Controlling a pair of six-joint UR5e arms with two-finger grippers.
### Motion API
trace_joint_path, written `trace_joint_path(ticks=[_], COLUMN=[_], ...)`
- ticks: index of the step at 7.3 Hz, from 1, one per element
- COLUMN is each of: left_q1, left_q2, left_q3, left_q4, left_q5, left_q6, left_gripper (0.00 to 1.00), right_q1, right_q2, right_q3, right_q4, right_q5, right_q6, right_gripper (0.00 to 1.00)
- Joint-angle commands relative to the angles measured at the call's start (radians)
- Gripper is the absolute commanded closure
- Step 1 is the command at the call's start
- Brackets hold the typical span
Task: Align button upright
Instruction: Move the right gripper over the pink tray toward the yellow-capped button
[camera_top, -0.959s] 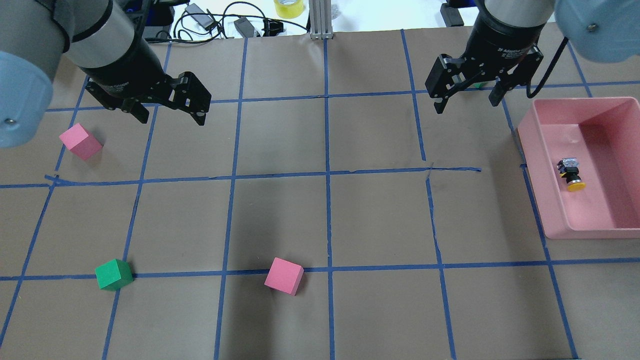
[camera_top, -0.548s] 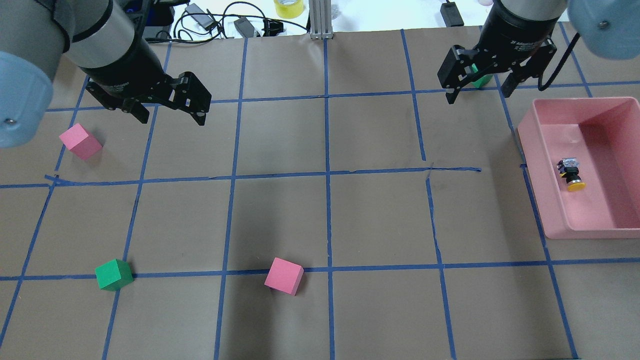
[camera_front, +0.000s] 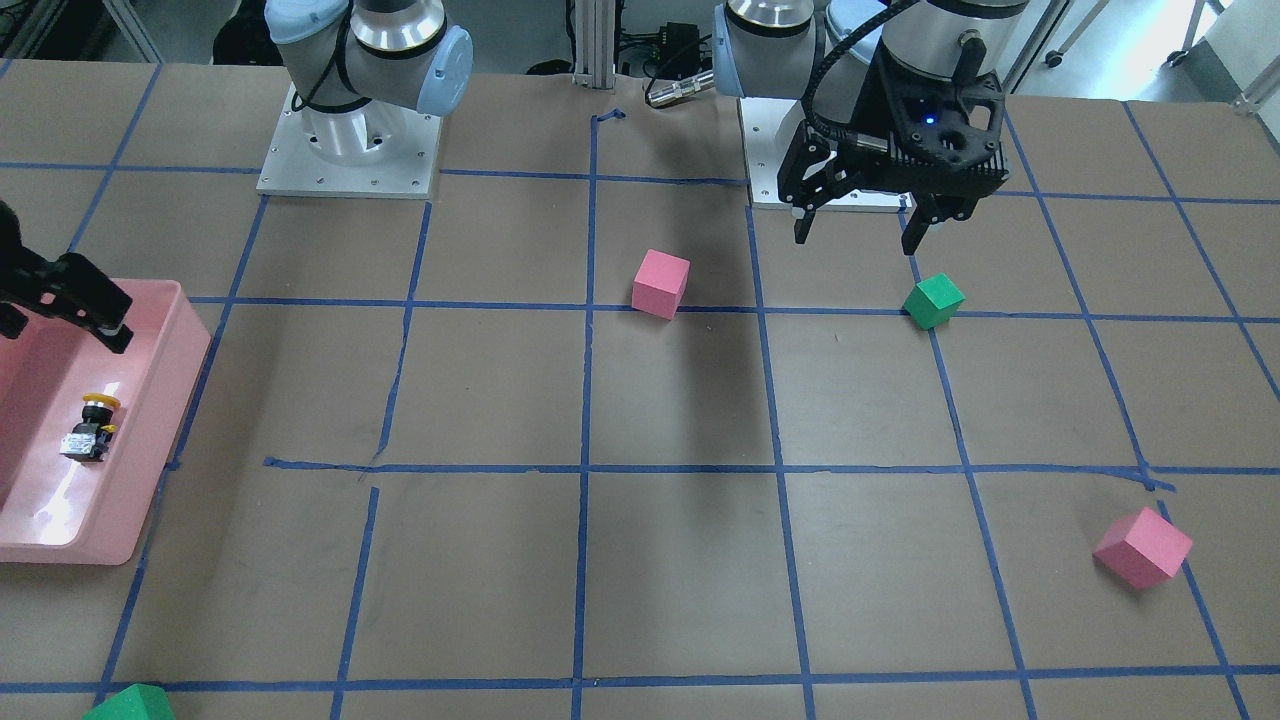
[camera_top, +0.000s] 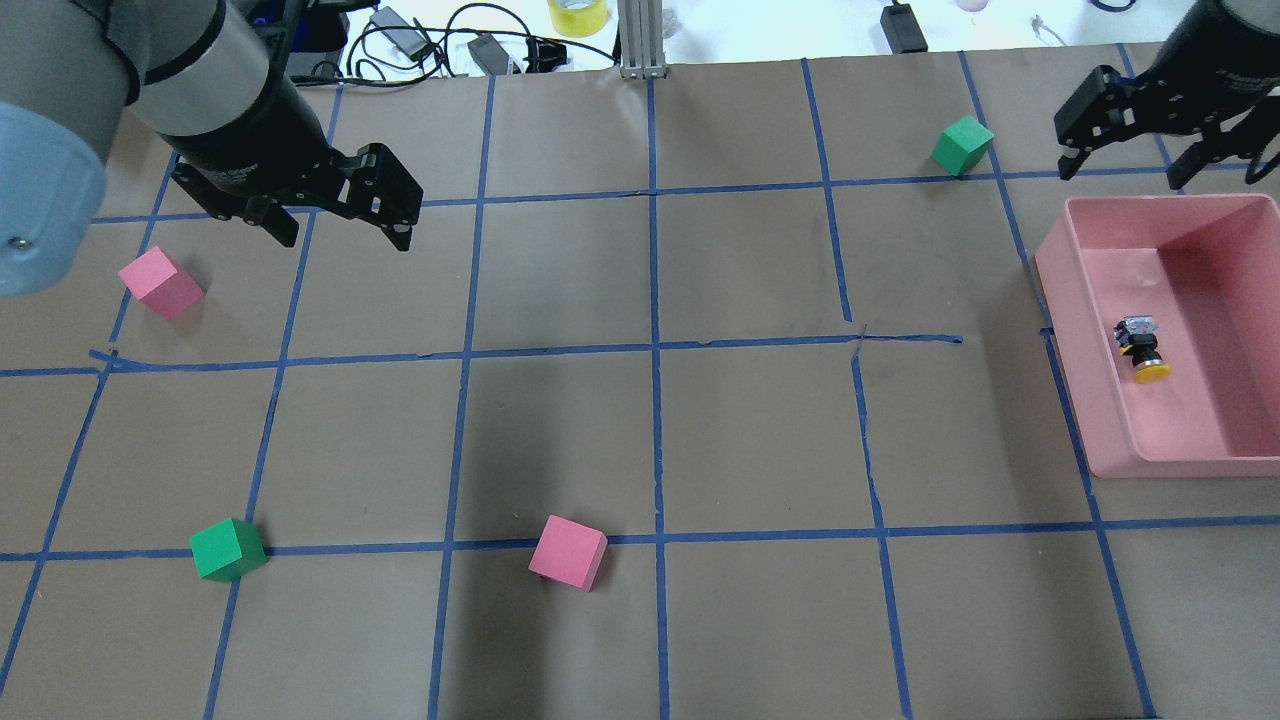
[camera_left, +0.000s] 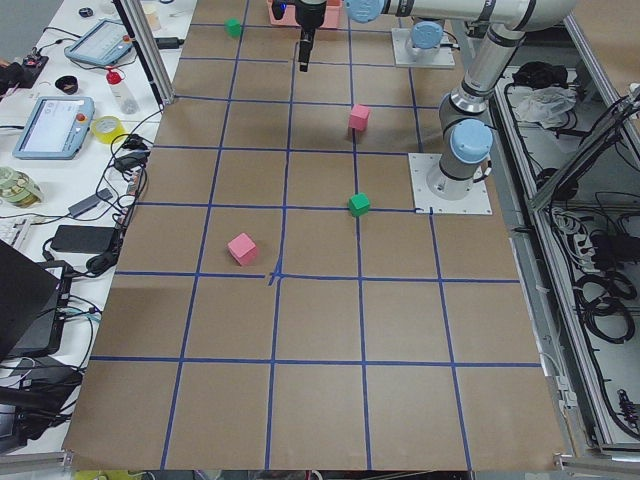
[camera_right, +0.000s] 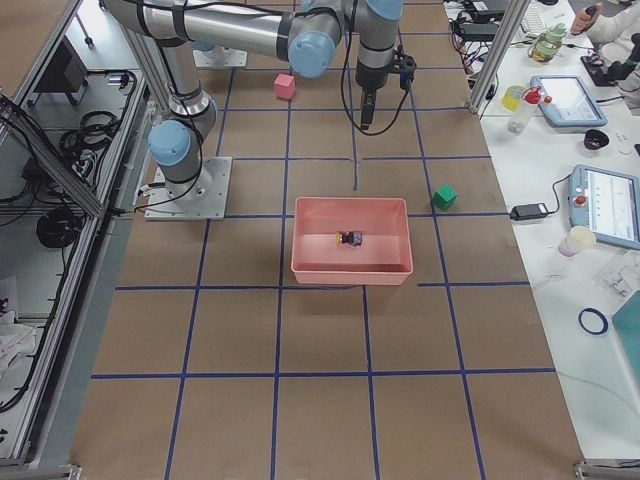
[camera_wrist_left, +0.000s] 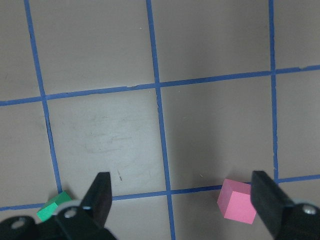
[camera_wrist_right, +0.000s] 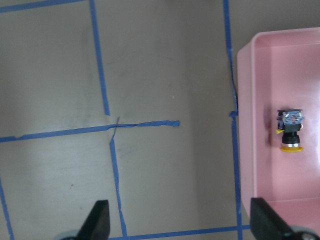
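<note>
Surface: a table (camera_top: 760, 430) under brown paper, gridded in blue tape. At its right end we log a pink tray (camera_top: 1100, 400), and in it the button (camera_top: 1143, 352), lying on its side on the tray floor, apart from the walls. We read its long axis as running roughly along the robot's near-far line, a little tilted, with the yellow cap toward the robot and the block base away. The right gripper (camera_top: 1122, 178) hangs with its fingers spread and empty, just to the left of the tray. From there the button lies to the right. In the wrist view it sits outside the finger gap, beyond the right-hand finger. The left gripper (camera_top: 343, 240) is likewise spread and empty, and hovers well apart over the table's other end, so we count the right arm as much the nearer. We judge that the coming move needs the right gripper to travel over the tray and drop with its fingers across the button's long axis.
</note>
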Motion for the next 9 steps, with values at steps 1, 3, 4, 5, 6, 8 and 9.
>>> trace_joint_path(ticks=[1, 3, 4, 5, 6, 8, 9], left_q1=[0.0, 0.0, 0.0, 0.0, 0.0, 0.0, 0.0], left_q2=[-0.001, -0.001, -0.001, -0.001, -0.001, 0.001, 0.001], left_q3=[0.0, 0.0, 0.0, 0.0, 0.0, 0.0, 0.0], left_q4=[0.0, 0.0, 0.0, 0.0, 0.0, 0.0, 0.0], left_q5=[0.001, 0.001, 0.001, 0.001, 0.001, 0.001, 0.001], left_q6=[0.0, 0.0, 0.0, 0.0, 0.0, 0.0, 0.0], left_gripper=[0.0, 0.0, 0.0, 0.0, 0.0, 0.0, 0.0], right_q1=[-0.12, -0.139, -0.142, -0.142, -0.142, -0.143, -0.143], right_q2=[0.046, 0.118, 0.149, 0.181, 0.206, 0.223, 0.243], right_q3=[0.04, 0.051, 0.077, 0.126, 0.19, 0.285, 0.292], right_q4=[-0.1, -0.163, -0.179, -0.272, -0.373, -0.473, -0.489], right_q5=[0.008, -0.015, -0.013, -0.033, -0.088, -0.124, -0.128], right_q6=[-0.074, -0.076, -0.068, -0.066, -0.063, -0.06, -0.063], right_gripper=[0.0, 0.0, 0.0, 0.0, 0.0, 0.0, 0.0])
